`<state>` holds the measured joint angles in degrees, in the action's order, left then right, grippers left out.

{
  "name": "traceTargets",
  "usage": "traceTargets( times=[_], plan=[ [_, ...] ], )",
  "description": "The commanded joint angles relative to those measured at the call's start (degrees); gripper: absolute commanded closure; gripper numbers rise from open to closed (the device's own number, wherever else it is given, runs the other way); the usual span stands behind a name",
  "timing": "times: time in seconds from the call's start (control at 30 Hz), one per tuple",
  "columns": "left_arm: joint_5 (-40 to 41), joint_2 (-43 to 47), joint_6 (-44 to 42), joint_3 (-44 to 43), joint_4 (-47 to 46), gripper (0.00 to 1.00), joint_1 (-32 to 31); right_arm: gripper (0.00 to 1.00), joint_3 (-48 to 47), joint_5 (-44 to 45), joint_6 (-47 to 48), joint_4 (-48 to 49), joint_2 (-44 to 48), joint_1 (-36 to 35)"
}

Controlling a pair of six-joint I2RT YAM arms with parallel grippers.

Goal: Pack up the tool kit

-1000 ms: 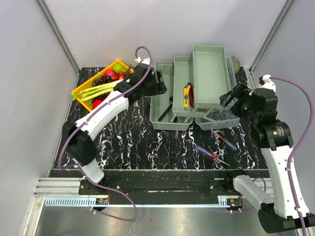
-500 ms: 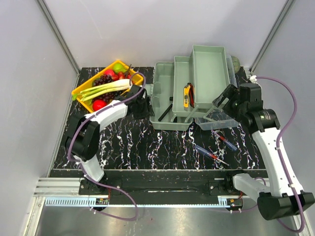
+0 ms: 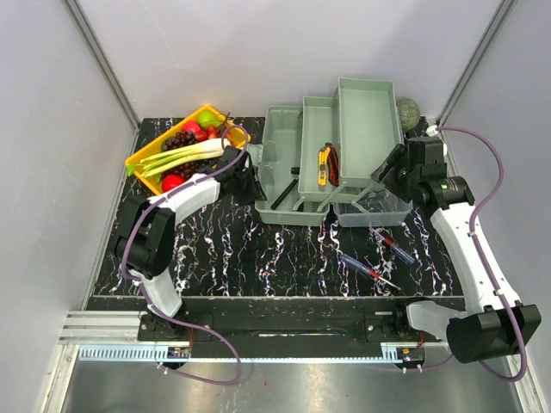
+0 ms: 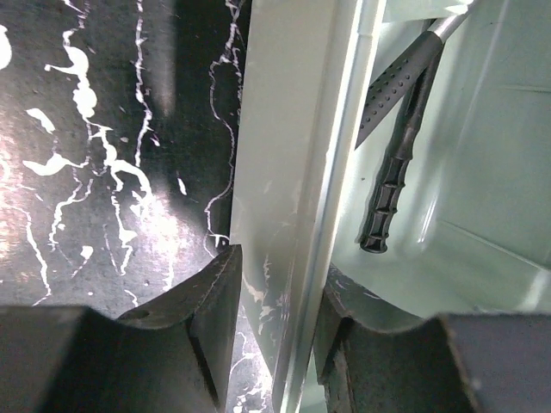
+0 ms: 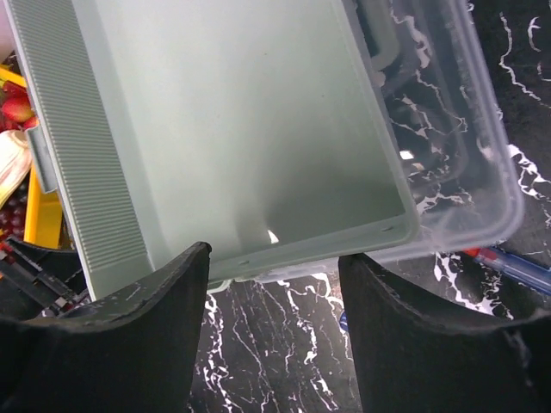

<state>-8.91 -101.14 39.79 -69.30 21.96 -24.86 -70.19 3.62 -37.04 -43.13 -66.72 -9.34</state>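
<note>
Toolbox (image 3: 288,185) at tabletop (image 3: 258,258) rear centre, trays fanned open. L fingers (image 4: 211,301) appear clamped on its left wall; R fingers (image 5: 155,310) spread, empty, by top tray (image 3: 366,120). Cutters (image 3: 323,166) packed; screwdrivers (image 3: 368,268) loose on tabletop, lid (image 3: 374,208) not yet shut.

Light: shining bright and even.
Glare: streaking tool kit (image 4: 284,172) ahead of left gripper (image 4: 280,275).
Blur: softening its near fingers (image 4: 207,344).

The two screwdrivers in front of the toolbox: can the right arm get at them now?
Probably yes. The screwdrivers lie on bare table just nearer than the right gripper, with nothing over them. It is open at a tray of the toolbox, so it must back off first.
</note>
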Motion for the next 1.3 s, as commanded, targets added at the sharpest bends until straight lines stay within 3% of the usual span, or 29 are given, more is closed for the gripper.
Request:
traceTargets(
  times=[0.0, 0.13, 0.23, 0.4, 0.73, 1.0, 1.13, 1.27],
  plan=[
    [1.5, 0.0, 0.6, 0.0, 0.9, 0.60, 1.8, 0.32, -3.1, 0.0, 3.2, 1.0, -0.6, -0.3],
    [2.4, 3.5, -0.8, 0.4, 1.3, 0.47, 1.8, 0.12, -4.6, 1.7, 3.3, -1.5, 3.1, -0.3],
    [3.2, 6.6, -3.0, 0.1, 1.9, 0.36, 1.9, 0.06, -6.1, 3.3, 3.1, -3.5, 6.1, -0.3],
    [3.5, 12.5, -5.9, -0.8, 2.0, 0.29, 1.5, 0.05, -7.6, 2.8, 4.4, -10.2, 9.3, -0.3],
    [3.4, 22.3, -9.5, 2.7, -2.0, 0.23, 1.4, 0.09, 5.4, -9.2, 1.0, -22.7, 18.5, -0.3],
    [5.0, 25.9, -9.1, 5.3, -2.1, 0.22, 1.5, 0.12, 22.8, -8.5, -17.1, -18.1, 19.1, -0.3],
    [5.1, 26.7, -6.8, 6.3, -0.5, 0.22, 1.4, 0.16, 30.6, -9.5, -33.7, -12.3, 19.2, -0.3],
    [5.4, 26.0, -6.0, 5.3, 2.7, 0.22, 1.2, 0.27, 38.3, -9.2, -50.6, -7.9, 21.3, -0.4]
  ],
)
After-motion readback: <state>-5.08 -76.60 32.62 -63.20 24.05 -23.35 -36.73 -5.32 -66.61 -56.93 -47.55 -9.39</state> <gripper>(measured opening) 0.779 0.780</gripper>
